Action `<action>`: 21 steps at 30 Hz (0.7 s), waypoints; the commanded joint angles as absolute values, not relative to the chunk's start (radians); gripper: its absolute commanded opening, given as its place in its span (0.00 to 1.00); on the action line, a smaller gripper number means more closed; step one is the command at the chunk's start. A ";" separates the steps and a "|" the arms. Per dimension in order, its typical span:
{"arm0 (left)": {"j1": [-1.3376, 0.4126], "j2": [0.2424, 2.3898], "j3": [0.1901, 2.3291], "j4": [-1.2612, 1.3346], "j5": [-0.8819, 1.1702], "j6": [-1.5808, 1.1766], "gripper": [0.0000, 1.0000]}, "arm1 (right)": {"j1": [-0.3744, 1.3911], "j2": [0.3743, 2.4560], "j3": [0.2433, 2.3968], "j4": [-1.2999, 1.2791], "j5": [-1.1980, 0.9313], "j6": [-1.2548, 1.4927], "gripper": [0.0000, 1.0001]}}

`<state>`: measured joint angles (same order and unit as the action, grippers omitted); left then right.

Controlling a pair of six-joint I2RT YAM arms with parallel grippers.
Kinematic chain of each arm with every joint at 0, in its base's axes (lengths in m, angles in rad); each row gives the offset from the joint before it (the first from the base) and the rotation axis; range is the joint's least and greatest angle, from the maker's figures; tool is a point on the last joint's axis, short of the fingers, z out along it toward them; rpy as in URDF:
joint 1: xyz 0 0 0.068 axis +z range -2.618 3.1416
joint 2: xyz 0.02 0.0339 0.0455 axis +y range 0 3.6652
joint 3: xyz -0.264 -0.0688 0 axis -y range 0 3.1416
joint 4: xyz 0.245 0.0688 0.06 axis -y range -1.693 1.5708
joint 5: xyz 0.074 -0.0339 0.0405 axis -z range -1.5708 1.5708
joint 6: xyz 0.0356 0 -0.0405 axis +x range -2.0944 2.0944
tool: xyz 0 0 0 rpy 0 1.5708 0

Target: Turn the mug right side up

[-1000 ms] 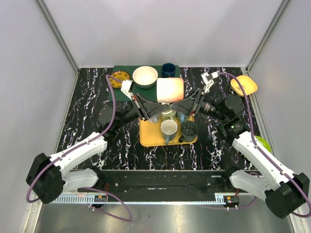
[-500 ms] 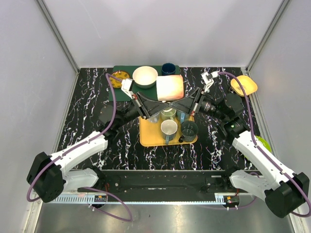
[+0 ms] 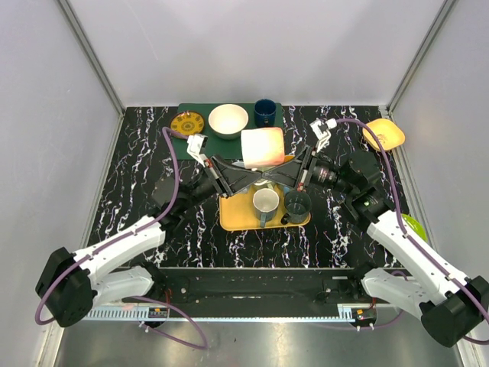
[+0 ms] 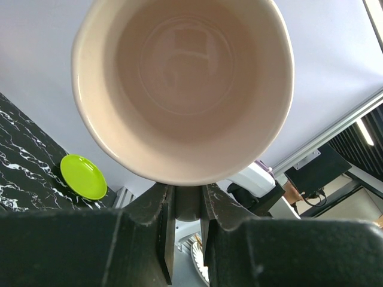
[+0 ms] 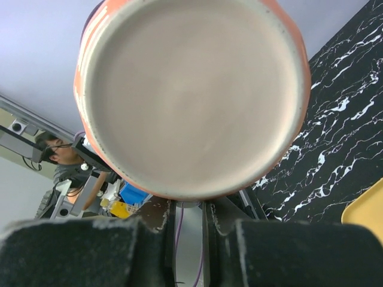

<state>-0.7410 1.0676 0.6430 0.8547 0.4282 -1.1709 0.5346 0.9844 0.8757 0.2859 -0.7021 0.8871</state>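
A cream mug [image 4: 182, 84] fills the view, mouth toward us, its rim pinched at 6 o'clock by the left gripper [image 4: 187, 221]. A green plate [image 4: 84, 177] lies at 8 o'clock.

Nothing legible — the mug [image 3: 262, 147] carries no readable mark (nor anything else in view).

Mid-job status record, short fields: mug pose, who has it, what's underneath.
mug: orange mug, in the air, lying on its side
opening: faces the left wrist camera; the base faces the right wrist camera
left gripper: shut on the orange mug, just under its rim
right gripper: jaws nearly together just under the base; grip unclear
below: yellow tray holding a pale mug and a dark mug, openings up
task: orange mug not yet right side up
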 commanded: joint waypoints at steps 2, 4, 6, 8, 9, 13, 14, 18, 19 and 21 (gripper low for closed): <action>-0.753 1.049 0.617 1.012 0.571 -1.166 0.00 | 0.502 0.971 0.887 0.504 -0.650 0.951 0.00; -0.753 1.049 0.623 1.017 0.580 -1.163 0.00 | 0.502 0.982 0.887 0.514 -0.646 0.972 0.00; -0.753 1.033 0.637 0.941 0.583 -1.126 0.00 | 0.502 0.983 0.893 0.497 -0.640 0.973 0.04; -0.755 1.009 0.653 0.818 0.568 -1.057 0.00 | 0.502 0.982 0.902 0.469 -0.631 0.968 0.29; -0.755 0.990 0.660 0.784 0.558 -1.040 0.00 | 0.502 0.982 0.911 0.468 -0.630 0.966 0.37; -0.755 0.970 0.692 0.669 0.561 -0.979 0.00 | 0.502 0.982 0.942 0.405 -0.608 0.942 0.54; -0.756 0.968 0.692 0.648 0.558 -0.968 0.00 | 0.502 0.982 0.945 0.402 -0.604 0.940 0.54; -0.759 0.966 0.681 0.656 0.569 -0.972 0.00 | 0.502 1.003 0.942 0.428 -0.603 0.954 0.49; -0.761 0.968 0.678 0.664 0.572 -0.976 0.00 | 0.502 1.009 0.943 0.437 -0.609 0.960 0.43; -0.767 0.986 0.676 0.701 0.601 -0.994 0.00 | 0.500 1.026 0.946 0.449 -0.620 0.969 0.38</action>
<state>-0.7380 0.9894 0.6544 0.6792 0.4282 -1.0012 0.5293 1.0077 0.8700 0.2989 -0.7166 0.9573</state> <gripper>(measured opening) 0.198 0.429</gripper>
